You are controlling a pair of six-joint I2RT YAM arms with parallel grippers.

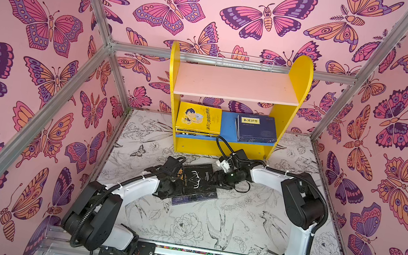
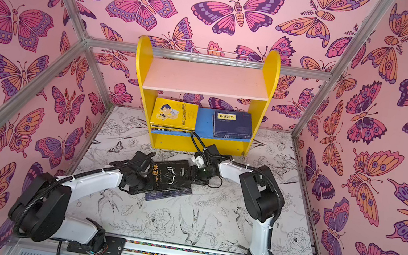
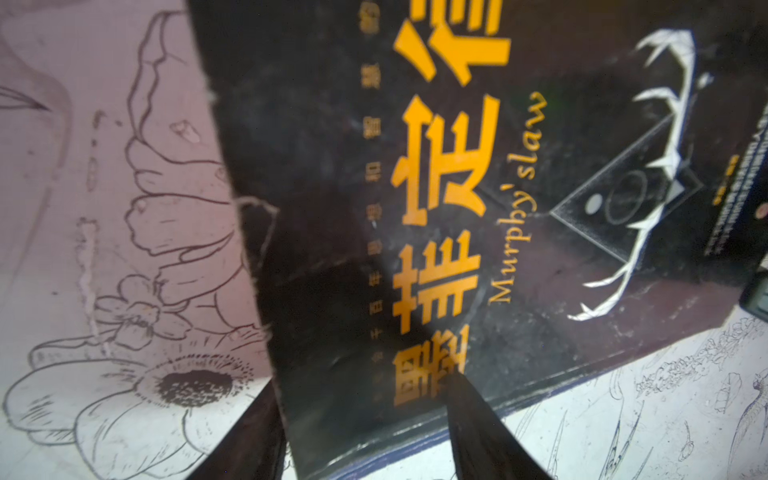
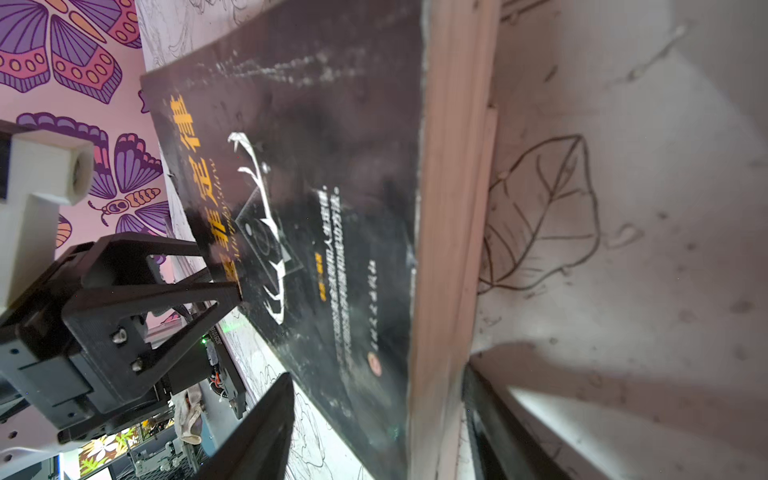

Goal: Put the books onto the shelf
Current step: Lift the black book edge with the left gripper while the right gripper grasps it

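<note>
Cannot count the stack under the yellow book on the shelf, nor the pile under the navy book at its 3 o'clock. Cannot see more than a thin strip of the blue book beneath the black book, at its 6 o'clock edge. Cannot tell whether the left gripper or right gripper pinches that cover or merely straddles it. Cropped by both wrist views' edges: the fingers and the cover's corners. Too blurred to read: the small print.

White flower-and-bird-printed tabletop bears a yellow two-tier shelf and a black-topped book stack. The shelf's blue lower board holds yellow paperbacks and navy paperbacks.
</note>
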